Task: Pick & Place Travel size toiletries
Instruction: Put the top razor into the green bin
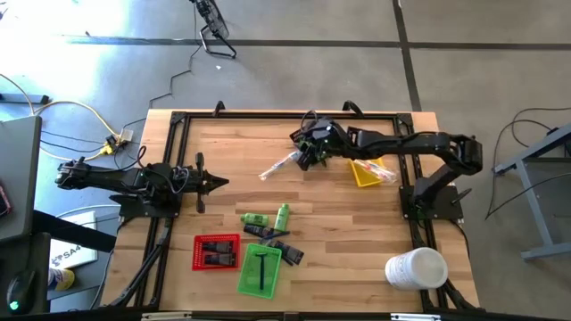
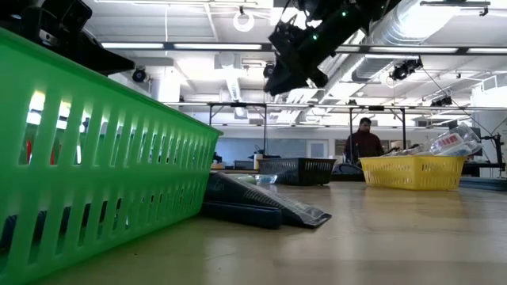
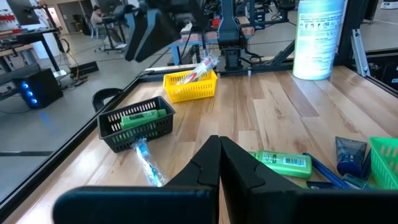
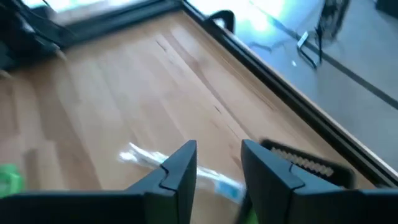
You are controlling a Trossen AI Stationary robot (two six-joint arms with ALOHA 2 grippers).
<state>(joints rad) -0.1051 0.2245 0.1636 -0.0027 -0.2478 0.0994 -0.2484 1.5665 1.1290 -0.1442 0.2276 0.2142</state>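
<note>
Two green bottles (image 1: pixel 254 218) (image 1: pixel 283 214) and dark flat packets (image 1: pixel 277 242) lie on the table near its middle front. A third green bottle (image 3: pixel 143 117) lies in the black tray (image 3: pixel 137 124). A clear-wrapped stick (image 1: pixel 281 165) lies flat on the table with one end at that tray's wall. More clear-wrapped sticks (image 3: pixel 198 67) stick out of the yellow tray (image 1: pixel 368 171). My right gripper (image 4: pixel 217 168) hangs open above the black tray and the stick, holding nothing. My left gripper (image 3: pixel 219 163) is shut and waits level at the table's left.
A red tray (image 1: pixel 216 251) and a green tray (image 1: pixel 260 270) stand at the front, the green one holding a thin dark piece. A big white cylinder (image 1: pixel 417 267) stands front right. A black frame (image 1: pixel 285 114) borders the table. A person (image 2: pixel 364 142) sits far behind.
</note>
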